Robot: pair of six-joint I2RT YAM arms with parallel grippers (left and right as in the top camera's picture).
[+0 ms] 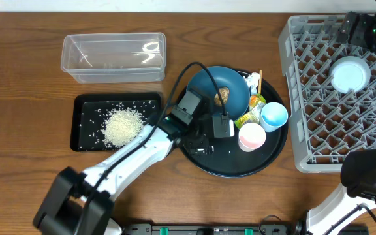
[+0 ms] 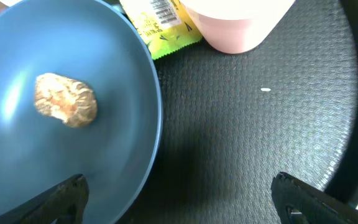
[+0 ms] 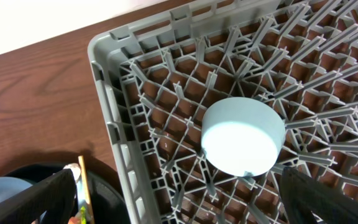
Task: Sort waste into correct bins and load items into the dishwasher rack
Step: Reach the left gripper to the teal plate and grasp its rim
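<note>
My left arm reaches in low from the near-left corner of the surface, forearm slanting up and to the right. Its wrist is bent so the left claw (image 1: 222, 125) hangs over the round black tray (image 1: 240, 166). In the wrist view this claw (image 2: 179, 199) is spread wide and holds nothing. One fingertip sits over the rim of the dark blue plate (image 2: 73, 162) and the other over the tray's textured floor (image 2: 260, 137).

The brown food lump (image 2: 66, 99) lies on the plate, ahead of the claw and apart from it. The printed wrapper (image 2: 160, 25) and the pink cup (image 2: 235, 25) sit just beyond, with the light blue cup (image 1: 274, 116) beside them.

My right arm rises along the right edge. Its right claw (image 1: 364, 26) is held high over the far side of the grey rack (image 1: 305, 98), fingers (image 3: 48, 193) splayed wide apart and empty. The white bowl (image 3: 243, 137) rests upside down on the lattice below it.

The rice (image 1: 123, 126) is heaped in the shallow black tray (image 1: 83, 137), and the clear tub (image 1: 113, 57) stands just behind it.
</note>
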